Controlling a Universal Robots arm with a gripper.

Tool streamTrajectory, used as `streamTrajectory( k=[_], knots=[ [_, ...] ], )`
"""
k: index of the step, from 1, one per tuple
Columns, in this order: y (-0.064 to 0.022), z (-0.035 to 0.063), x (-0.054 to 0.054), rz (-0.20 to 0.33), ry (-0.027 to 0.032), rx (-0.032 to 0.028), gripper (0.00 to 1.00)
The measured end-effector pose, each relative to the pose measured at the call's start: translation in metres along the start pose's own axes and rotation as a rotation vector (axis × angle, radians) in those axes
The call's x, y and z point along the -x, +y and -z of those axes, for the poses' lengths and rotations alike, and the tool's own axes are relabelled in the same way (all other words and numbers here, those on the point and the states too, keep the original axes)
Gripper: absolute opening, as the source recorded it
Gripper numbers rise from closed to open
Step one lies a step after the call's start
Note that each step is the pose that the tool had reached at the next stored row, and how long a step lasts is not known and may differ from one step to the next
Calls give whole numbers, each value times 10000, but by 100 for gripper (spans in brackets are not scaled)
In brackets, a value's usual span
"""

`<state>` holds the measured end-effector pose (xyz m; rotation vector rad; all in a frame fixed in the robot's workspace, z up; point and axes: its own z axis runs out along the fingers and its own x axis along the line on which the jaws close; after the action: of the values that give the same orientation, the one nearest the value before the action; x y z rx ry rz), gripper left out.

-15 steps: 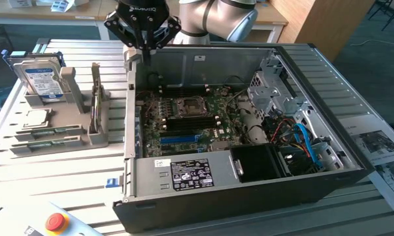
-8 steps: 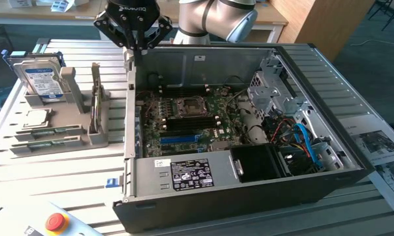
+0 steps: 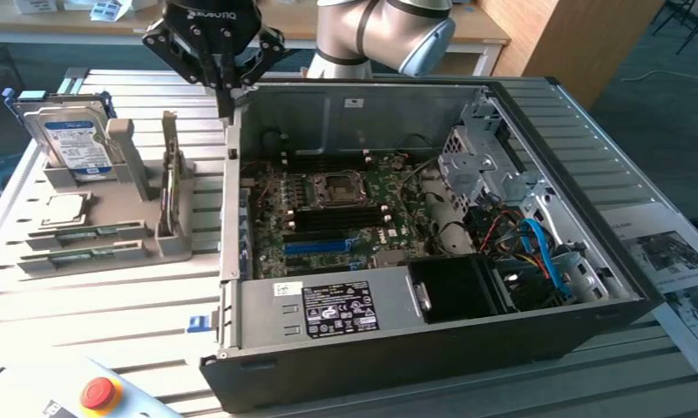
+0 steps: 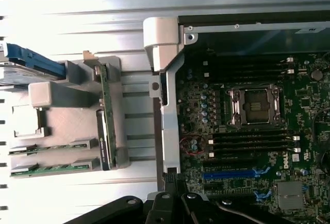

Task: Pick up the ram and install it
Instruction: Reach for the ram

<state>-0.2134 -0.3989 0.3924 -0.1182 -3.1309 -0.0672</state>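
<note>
Up over the side wall of the open PC case (image 3: 442, 344) in the exterior view, the gripper (image 3: 226, 106) hangs with its fingers pinched tight together and nothing in them. The two ram sticks (image 3: 88, 233) lie flat in the gray holder (image 3: 174, 242), well apart from it toward the exterior view's left, past the upright expansion card (image 3: 170, 170). Wrist view, same deal: the sticks sit in the holder away from the gripper, with the motherboard (image 4: 304, 100), CPU socket (image 4: 255, 105) and blue slot (image 4: 232, 173) across the case wall.
</note>
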Motion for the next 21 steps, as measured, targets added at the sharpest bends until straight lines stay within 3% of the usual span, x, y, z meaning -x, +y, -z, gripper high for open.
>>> streamTrajectory(
  k=[21],
  knots=[
    [-37,-8,-487,-8,166,-12,10]
  ],
)
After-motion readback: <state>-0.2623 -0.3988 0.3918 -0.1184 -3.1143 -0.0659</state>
